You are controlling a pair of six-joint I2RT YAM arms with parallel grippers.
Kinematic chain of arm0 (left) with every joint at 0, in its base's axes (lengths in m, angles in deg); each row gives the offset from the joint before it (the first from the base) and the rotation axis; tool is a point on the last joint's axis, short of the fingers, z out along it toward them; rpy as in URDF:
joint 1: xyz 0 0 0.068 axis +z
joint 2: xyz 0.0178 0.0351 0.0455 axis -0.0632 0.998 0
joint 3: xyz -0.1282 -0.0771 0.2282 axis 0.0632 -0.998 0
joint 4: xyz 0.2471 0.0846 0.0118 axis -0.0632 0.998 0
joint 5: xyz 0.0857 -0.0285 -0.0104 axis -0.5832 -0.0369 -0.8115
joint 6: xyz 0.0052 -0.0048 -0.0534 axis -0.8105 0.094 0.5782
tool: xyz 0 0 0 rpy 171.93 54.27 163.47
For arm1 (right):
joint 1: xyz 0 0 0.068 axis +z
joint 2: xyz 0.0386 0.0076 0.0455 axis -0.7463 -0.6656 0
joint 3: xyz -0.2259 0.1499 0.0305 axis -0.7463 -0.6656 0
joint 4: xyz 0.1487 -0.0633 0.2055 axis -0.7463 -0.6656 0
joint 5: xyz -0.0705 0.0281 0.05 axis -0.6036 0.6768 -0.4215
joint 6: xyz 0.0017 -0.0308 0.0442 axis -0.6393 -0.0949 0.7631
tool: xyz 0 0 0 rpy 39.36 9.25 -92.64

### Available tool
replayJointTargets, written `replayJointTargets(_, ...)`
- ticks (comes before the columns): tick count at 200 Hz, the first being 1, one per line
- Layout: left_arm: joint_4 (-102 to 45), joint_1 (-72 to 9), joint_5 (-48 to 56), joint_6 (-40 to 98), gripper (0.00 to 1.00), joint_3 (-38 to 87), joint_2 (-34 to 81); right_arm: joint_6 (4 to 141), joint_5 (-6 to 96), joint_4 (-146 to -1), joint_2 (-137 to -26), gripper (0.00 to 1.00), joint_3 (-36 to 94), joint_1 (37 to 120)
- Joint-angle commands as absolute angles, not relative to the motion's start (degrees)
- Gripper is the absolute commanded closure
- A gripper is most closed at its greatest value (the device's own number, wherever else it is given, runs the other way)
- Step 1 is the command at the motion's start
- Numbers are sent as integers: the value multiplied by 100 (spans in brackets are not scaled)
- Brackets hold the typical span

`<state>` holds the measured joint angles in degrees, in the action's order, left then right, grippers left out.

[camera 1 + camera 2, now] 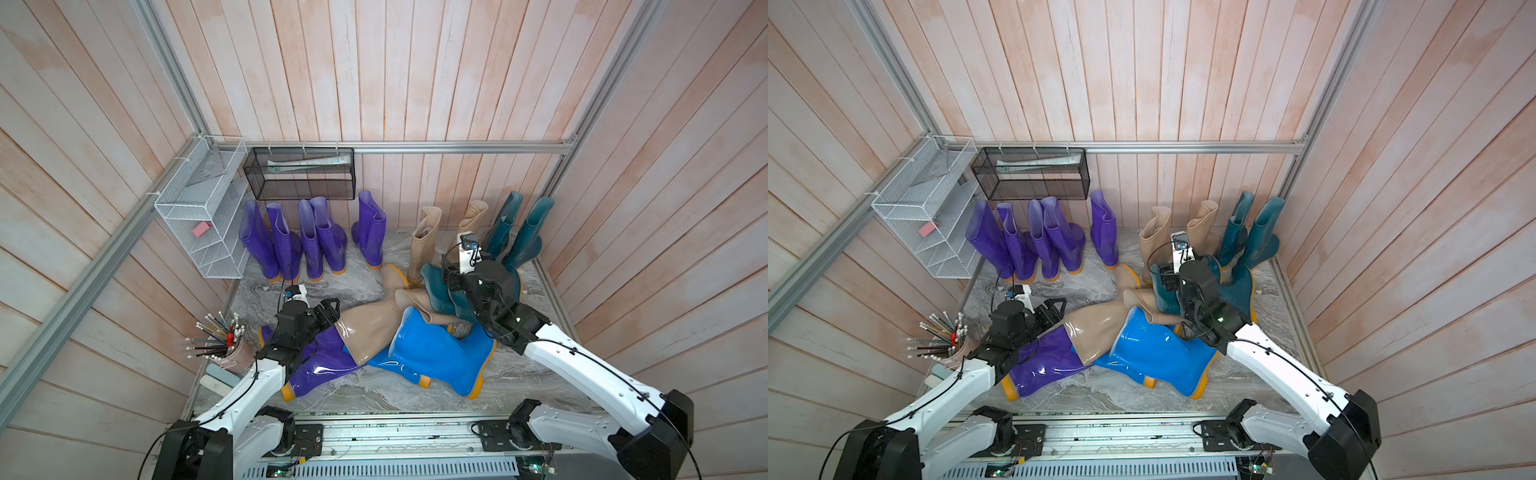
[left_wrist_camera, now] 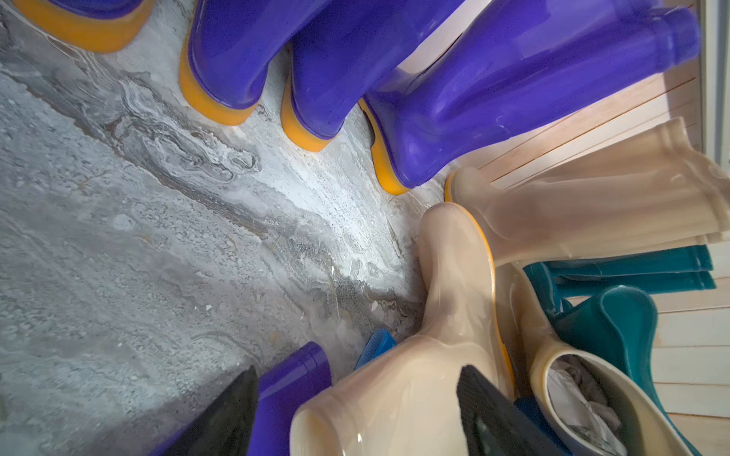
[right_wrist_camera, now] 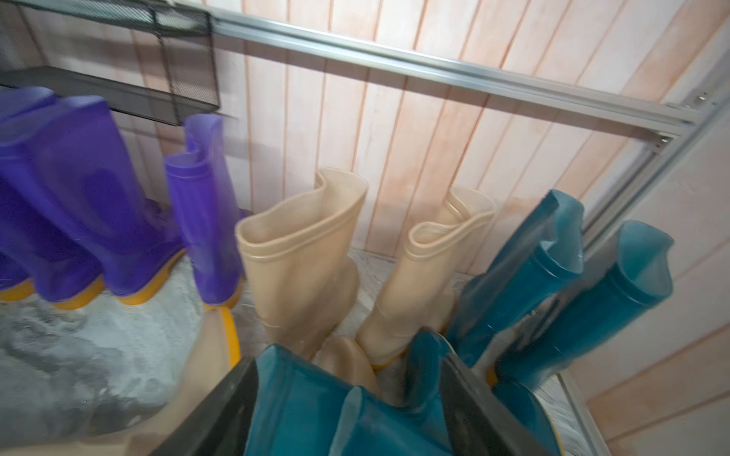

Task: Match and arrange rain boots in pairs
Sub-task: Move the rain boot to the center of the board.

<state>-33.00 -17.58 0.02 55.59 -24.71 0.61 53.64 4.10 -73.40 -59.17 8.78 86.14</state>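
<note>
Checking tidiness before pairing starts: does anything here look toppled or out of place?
Yes. A glossy purple rubber boot, a beige rubber boot and two bright blue rubber boots lie toppled in an overlapping heap mid-floor, while the row of purple boots stands by the wooden back wall.

LAB CELL DRESSED AS AN ENTRYWAY: An aluminium frame carried plank-printed wall panels around a marble-patterned floor board. A white wire rack and a black mesh basket were tied to the frame. Rain boots stood along the board's far edge, and two robot arms were mounted on a metal rail at its near edge.
</note>
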Motion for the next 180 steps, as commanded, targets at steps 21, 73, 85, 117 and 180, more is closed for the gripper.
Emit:
replayJointTargets(21, -3501, -1781, 401, 5563, 18, -2089, 349, 5569, 1273, -7575, -6454, 25, 1437, 8033)
replayJointTargets(73, -3414, -1784, 647, 5523, 18, -1713, 830, 5933, 1792, -7427, -7132, 25, 1975, 7895)
replayJointTargets(85, -3364, -1778, 703, 5477, 18, -1520, 858, 6127, 1915, -7501, -7539, 22, 2296, 7903)
replayJointTargets(117, -2807, -1739, 652, 5005, 17, -650, 968, 6373, 2482, -7365, -8338, 6, 2728, 7940)
replayJointTargets(180, -2829, -1101, 1151, 4952, 16, -108, 1096, 6579, 2536, -7775, -9471, 2, 3832, 7964)
